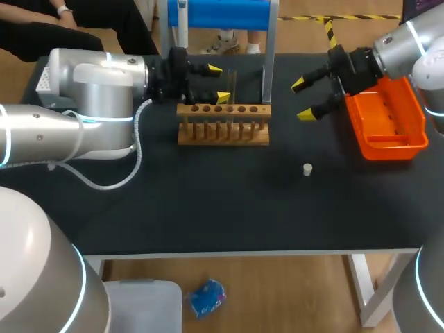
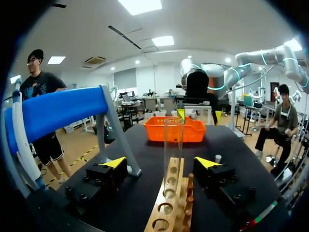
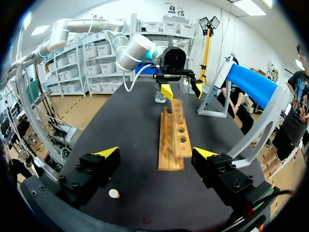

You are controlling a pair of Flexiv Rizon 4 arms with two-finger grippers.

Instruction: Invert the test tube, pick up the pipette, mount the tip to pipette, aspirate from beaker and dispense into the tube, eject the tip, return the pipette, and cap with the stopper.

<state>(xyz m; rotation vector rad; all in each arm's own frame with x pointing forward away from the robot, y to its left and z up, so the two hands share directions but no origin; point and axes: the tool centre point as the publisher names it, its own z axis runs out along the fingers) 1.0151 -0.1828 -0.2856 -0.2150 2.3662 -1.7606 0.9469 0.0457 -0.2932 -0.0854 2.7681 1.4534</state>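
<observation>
Tube [image 2: 173, 145] upright in rack [image 1: 222, 133] (stopper [image 1: 306, 168] aside)

Tool [image 3: 157, 153] spread, rack [image 3: 174, 140] ahead, stopper [image 3: 114, 193] nearby, tube [image 3: 184, 86] perhaps upright

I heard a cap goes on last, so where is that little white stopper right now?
In the head view, the stopper lies alone on the black table, right of middle, nearer the front edge than the wooden rack or orange tray.
</observation>
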